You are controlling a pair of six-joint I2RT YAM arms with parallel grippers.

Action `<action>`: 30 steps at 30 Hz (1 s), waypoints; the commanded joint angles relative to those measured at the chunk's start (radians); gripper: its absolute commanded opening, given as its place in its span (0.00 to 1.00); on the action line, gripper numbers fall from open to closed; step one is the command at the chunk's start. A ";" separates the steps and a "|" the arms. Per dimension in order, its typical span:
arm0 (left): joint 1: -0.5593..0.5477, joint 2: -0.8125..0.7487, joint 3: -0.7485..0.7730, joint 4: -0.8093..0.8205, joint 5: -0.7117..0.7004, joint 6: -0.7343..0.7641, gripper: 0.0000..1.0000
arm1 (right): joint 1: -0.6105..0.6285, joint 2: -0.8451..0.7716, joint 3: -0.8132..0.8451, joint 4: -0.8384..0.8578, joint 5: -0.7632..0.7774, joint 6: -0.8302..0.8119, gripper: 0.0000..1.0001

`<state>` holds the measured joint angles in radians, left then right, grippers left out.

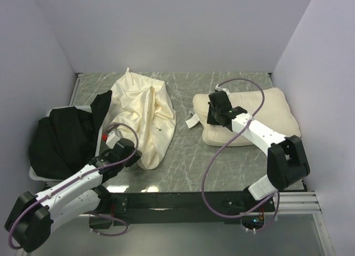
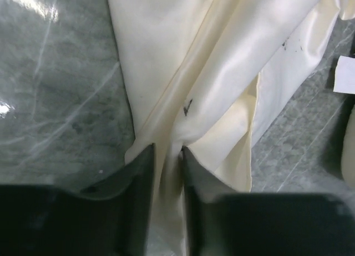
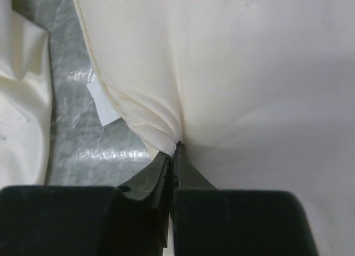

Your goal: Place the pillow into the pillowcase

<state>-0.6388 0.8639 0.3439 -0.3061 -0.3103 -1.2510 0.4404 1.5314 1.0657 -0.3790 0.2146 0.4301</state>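
Currently: pillow [image 1: 260, 114] lies flat at right of table [image 1: 194, 162], well apart from pillowcase [image 1: 145, 114], which sprawls centre-left with its left side touching black cloth [image 1: 61, 137]. Right gripper [image 3: 176, 148] is clamped tight on a pinch of pillow cover near its left edge; creases fan out from the tips. Left gripper [image 2: 166, 150] sits at near end of pillowcase, jaws a little apart with a fold running between them; cannot tell whether that fold is actually held. Step in hand, as I judge it: secure both items before bringing them together. To do it well, left should take one layer of the mouth only, so the opening can be lifted; which end is the mouth is unclear from these views. Right pinch has cover only, so drag low rather than lift, or fabric may slip. Materials: pillow plump, padded, smooth cream, seamed rim. Pillowcase thin, limp, faintly glossy, deeply wrinkled. Table grey-green, marbled, shiny.
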 commanded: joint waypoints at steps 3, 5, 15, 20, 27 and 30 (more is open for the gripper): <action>-0.004 0.020 0.184 -0.096 -0.105 0.103 0.52 | 0.014 -0.134 -0.055 0.080 -0.075 0.065 0.00; -0.004 0.035 0.233 -0.117 -0.111 0.139 0.57 | 0.015 -0.160 -0.061 0.080 -0.080 0.070 0.00; -0.057 0.216 0.395 -0.019 0.002 0.300 0.53 | 0.014 -0.191 -0.035 0.069 -0.083 0.078 0.00; -0.093 0.429 0.516 -0.019 -0.052 0.332 0.57 | 0.015 -0.183 -0.027 0.072 -0.098 0.087 0.00; -0.088 0.621 0.598 0.047 -0.053 0.340 0.55 | 0.014 -0.192 -0.026 0.066 -0.095 0.081 0.00; -0.062 0.662 0.609 0.044 -0.082 0.332 0.50 | 0.014 -0.200 -0.027 0.065 -0.101 0.079 0.00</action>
<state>-0.7273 1.4929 0.9062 -0.2928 -0.3462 -0.9321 0.4511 1.3804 0.9943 -0.3668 0.1215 0.4858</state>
